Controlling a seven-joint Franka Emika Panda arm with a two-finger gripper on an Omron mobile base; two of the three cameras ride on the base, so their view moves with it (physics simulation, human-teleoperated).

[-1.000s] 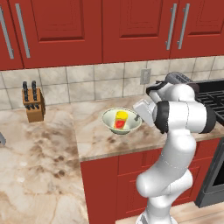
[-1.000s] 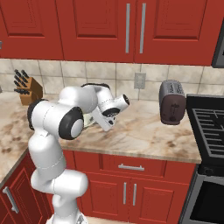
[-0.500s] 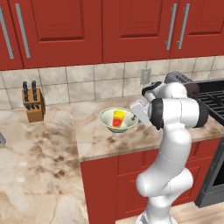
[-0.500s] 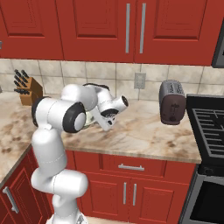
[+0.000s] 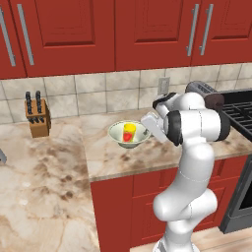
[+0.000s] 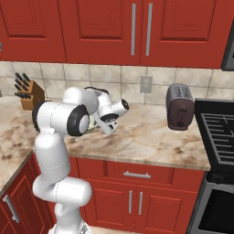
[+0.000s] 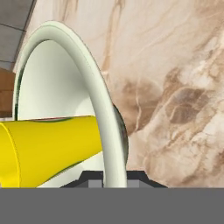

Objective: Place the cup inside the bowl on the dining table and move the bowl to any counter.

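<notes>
Marble counter [image 5: 147,152] bears the bowl [image 5: 129,134] with the cup [image 5: 129,133] — pincer [image 7: 114,177] straddling its rim, fingertips cut off.

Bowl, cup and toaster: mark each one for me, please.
bowl [image 5: 116,134]: left base view, inner wall left of the cup.
cup [image 5: 129,129]: left base view, yellow side, above the red mark.
toaster [image 6: 178,108]: right base view, middle of its front face.

One bowl [image 5: 129,136], one cup [image 5: 129,132], one knife block [image 5: 38,116], one toaster [image 6: 178,106], one outlet [image 6: 146,83] are showing.
</notes>
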